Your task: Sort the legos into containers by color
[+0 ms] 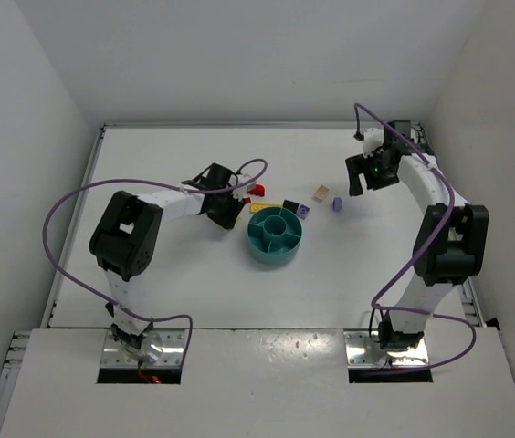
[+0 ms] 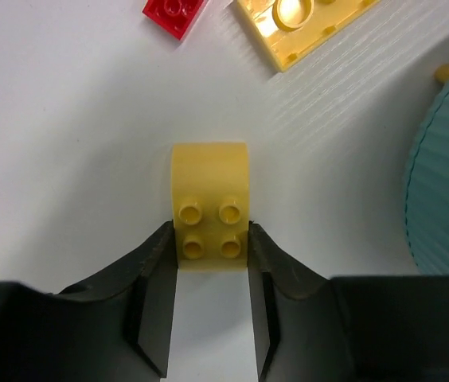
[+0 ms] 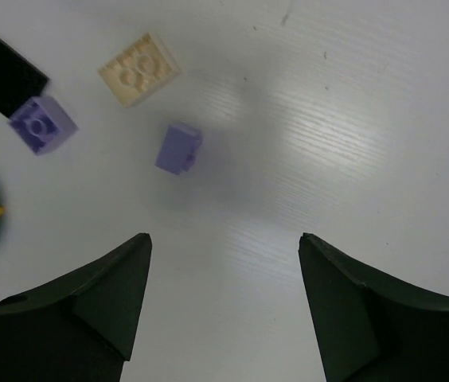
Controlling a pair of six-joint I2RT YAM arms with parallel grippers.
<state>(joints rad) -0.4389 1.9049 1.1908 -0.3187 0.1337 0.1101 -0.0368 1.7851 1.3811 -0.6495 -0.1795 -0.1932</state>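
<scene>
1. Yellow plastic is what the left gripper (image 2: 209, 240) is closed upon. A yellow brick (image 2: 209, 199) with four studs is pinched at its near end, with one finger pressed flat to each side.
2. Whether that brick is lifted or resting on the table (image 2: 65, 159) cannot be told from the wrist view. The teal dish (image 2: 447, 175) is seen to its right, apart from it.
3. The grip is judged shallow, since only the studded end is caught. The squeeze should be held steady and the wrist level, so that the brick is not levered out.
4. A lift clear of the dish wall is called for before any sideways travel; otherwise the dish may be shoved.
5. One wedge should be chosen for yellow and the brick released low inside it, so that a bounce into a neighbouring wedge is avoided.
6. The red brick (image 2: 175, 14) and the flat yellow plate (image 2: 304, 24) beyond should be left undisturbed.
7. The right gripper (image 3: 224, 243) is spread wide and holds nothing, poised near a lavender brick (image 3: 179, 148). It is best held away from the dish during the drop.
</scene>
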